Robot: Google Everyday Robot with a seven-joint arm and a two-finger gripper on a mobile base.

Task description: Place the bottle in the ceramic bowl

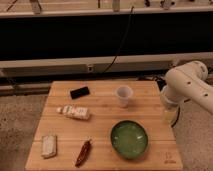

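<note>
The bottle (pixel 74 112) lies on its side on the left half of the wooden table (pixel 102 100), its white cap pointing left. The ceramic bowl (pixel 129 139) is green and glossy, stands at the front right of the table, and holds nothing. My white arm (pixel 187 82) comes in from the right. My gripper (pixel 171 116) hangs at the table's right edge, to the right of and a little behind the bowl and far from the bottle. It holds nothing that I can see.
A translucent white cup (pixel 123 95) stands upright behind the bowl. A black flat object (pixel 79 92) lies at the back left, a pale sponge-like block (pixel 49 145) at the front left, and a red chili pepper (pixel 83 152) at the front middle. A dark wall with a cable runs behind.
</note>
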